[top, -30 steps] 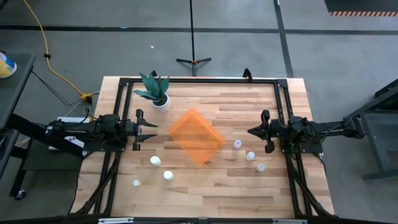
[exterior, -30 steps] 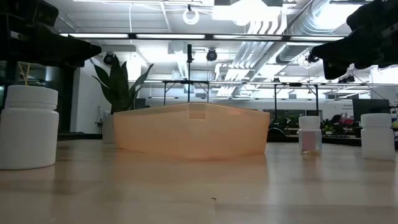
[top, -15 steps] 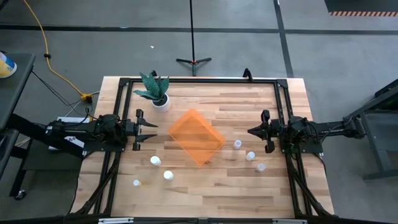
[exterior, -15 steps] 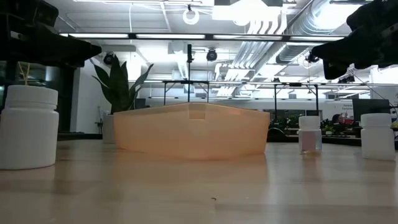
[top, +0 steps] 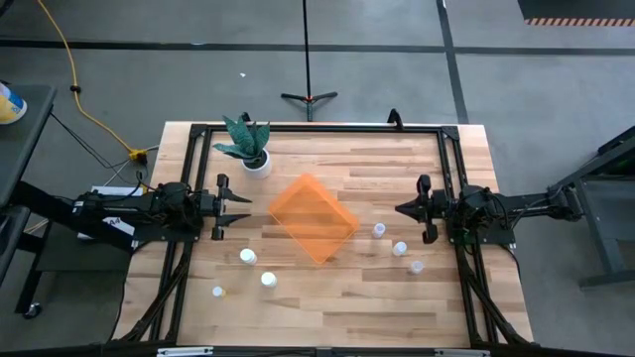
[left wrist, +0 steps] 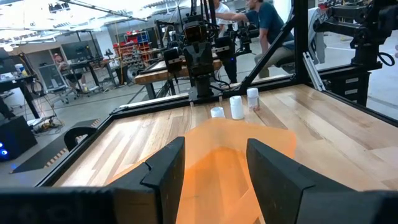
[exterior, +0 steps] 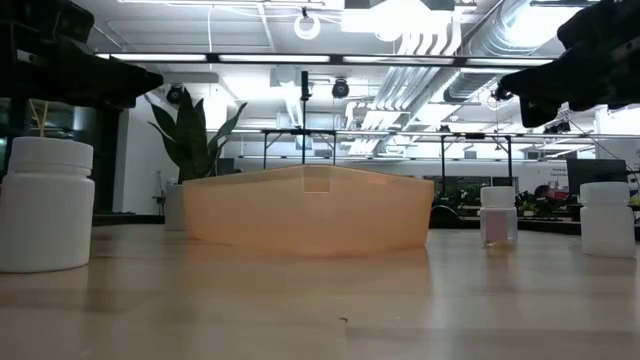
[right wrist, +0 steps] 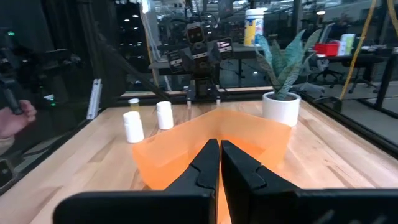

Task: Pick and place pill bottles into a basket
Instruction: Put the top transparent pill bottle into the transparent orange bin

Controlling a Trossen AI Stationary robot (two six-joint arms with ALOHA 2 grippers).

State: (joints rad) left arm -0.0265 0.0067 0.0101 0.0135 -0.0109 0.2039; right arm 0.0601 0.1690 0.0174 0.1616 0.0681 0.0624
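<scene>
The translucent orange basket (top: 313, 218) rests flat on the table's middle, turned cornerwise. Three white pill bottles (top: 247, 257) stand upright on the table to its near left, and three more (top: 400, 248) to its near right. My left gripper (top: 241, 210) hovers open at the basket's left, fingers pointing at it (left wrist: 214, 177). My right gripper (top: 400, 209) hovers shut at the basket's right, also pointing at it (right wrist: 219, 163). Both hang above the table in the low view, the left gripper (exterior: 150, 78) and the right gripper (exterior: 505, 90).
A white pot with green leaves (top: 255, 159) stands at the far left of the table. A black frame (top: 317, 127) runs round the table's edges. People show in the room beyond (left wrist: 261, 18), and a hand shows at the right wrist picture's edge (right wrist: 9, 118).
</scene>
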